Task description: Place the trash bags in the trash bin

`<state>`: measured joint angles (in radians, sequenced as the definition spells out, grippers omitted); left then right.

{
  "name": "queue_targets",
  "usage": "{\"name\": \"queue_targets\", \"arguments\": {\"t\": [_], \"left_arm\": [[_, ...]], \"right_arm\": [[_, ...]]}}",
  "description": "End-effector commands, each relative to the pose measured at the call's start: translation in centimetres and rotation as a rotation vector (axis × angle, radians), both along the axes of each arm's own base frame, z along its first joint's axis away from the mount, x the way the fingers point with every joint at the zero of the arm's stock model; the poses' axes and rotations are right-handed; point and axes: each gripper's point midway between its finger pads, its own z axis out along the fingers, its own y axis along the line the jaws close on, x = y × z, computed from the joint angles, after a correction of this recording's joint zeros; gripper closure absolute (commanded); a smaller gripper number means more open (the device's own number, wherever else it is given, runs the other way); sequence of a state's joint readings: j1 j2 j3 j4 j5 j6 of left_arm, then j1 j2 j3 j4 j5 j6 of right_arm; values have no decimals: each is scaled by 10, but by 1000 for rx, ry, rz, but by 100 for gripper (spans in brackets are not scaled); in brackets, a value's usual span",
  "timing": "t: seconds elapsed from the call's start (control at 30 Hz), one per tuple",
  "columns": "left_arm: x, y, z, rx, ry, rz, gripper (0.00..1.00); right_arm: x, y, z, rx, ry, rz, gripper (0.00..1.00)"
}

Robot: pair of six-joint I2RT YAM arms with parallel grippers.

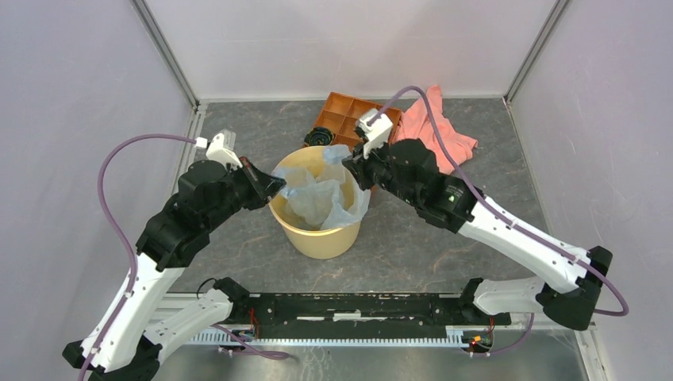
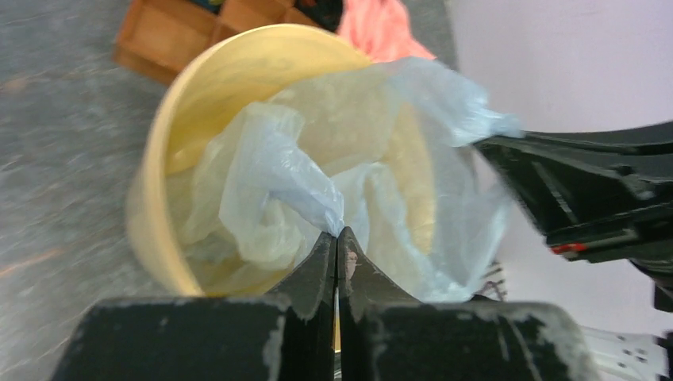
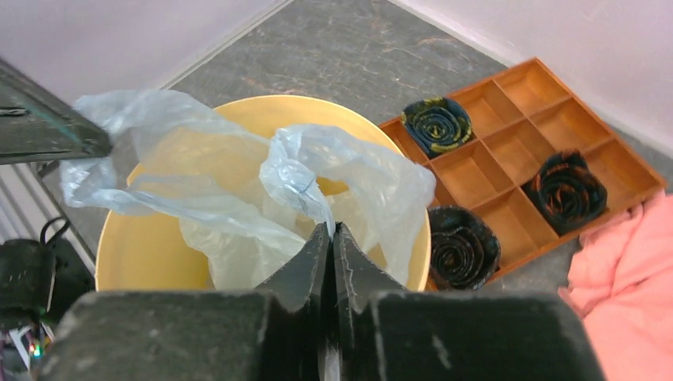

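The bag, judged light, limp and slippery, is spread in the bin; its bunched edges are clamped at the tips of the left gripper and right gripper.

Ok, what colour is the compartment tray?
The compartment tray is orange-brown; the right wrist view shows it best.

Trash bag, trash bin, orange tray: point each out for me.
trash bag [image 1: 321, 198], top view, crinkled film inside the bin mouth.
trash bin [image 1: 321, 242], top view, near outer wall.
orange tray [image 3: 476, 171], right wrist view, floor of an empty compartment.
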<state>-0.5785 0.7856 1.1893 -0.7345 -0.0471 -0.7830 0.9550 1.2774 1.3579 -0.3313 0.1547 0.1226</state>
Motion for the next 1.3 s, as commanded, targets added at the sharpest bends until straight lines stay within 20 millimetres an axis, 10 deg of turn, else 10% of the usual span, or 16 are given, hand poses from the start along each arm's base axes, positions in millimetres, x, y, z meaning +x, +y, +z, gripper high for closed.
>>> {"name": "queue_targets", "arguments": {"t": [0.0, 0.27, 0.53, 0.8, 1.03, 1.17, 1.27], "left_arm": [[-13, 49, -23, 214, 41, 125, 98], [-31, 78, -17, 167, -40, 217, 98], [-43, 88, -9, 215, -82, 191, 98], [-63, 107, -3, 252, 3, 229, 90], [-64, 99, -1, 190, 89, 246, 81], [-65, 99, -5, 188, 183, 281, 75], [-65, 98, -7, 167, 236, 316, 50]], "right_arm": [[9, -8, 34, 311, -68, -113, 95], [27, 37, 28, 504, -41, -41, 99], [46, -21, 5, 130, -45, -144, 93], [-16, -33, -27, 60, 109, 49, 66], [-14, -51, -31, 93, 191, -88, 27], [-17, -47, -37, 79, 206, -73, 23], [-15, -54, -35, 62, 191, -104, 25]]}}
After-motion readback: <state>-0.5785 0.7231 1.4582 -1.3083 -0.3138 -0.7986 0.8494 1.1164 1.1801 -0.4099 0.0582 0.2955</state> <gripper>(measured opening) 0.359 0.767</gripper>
